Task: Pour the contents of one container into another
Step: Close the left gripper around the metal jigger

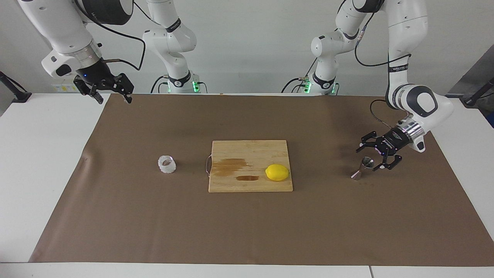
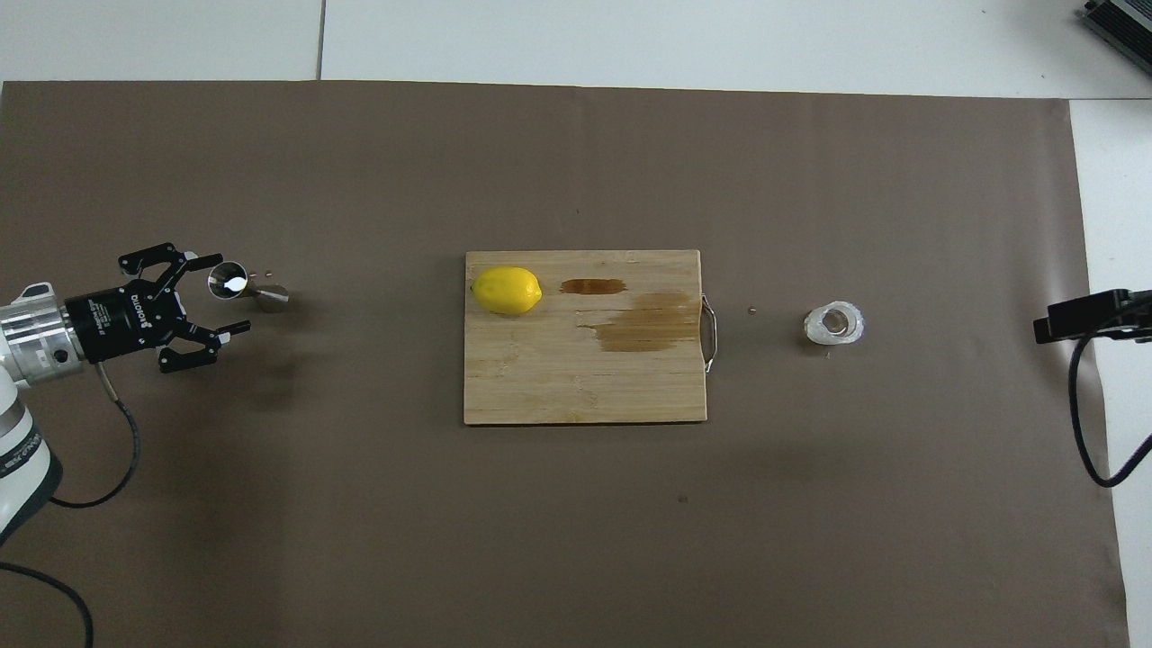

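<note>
Jigger sits just beside the spread left claw, not pinched yet. Next: close in around it. Right claw spread, waiting.

Left arm: reaches down from its base in a bent-elbow pose, wrist turned so the left gripper lies nearly level, low over the desk near the edge at that arm's end. Its fingers stand spread wide, nothing between them.

Right arm: waits raised, forearm sloping down, gripper pointing straight down. The right gripper hangs high over the middle of the desk's edge at its own end, fingers apart and empty. In the overhead view only a dark part of it shows at the frame's edge.
</note>
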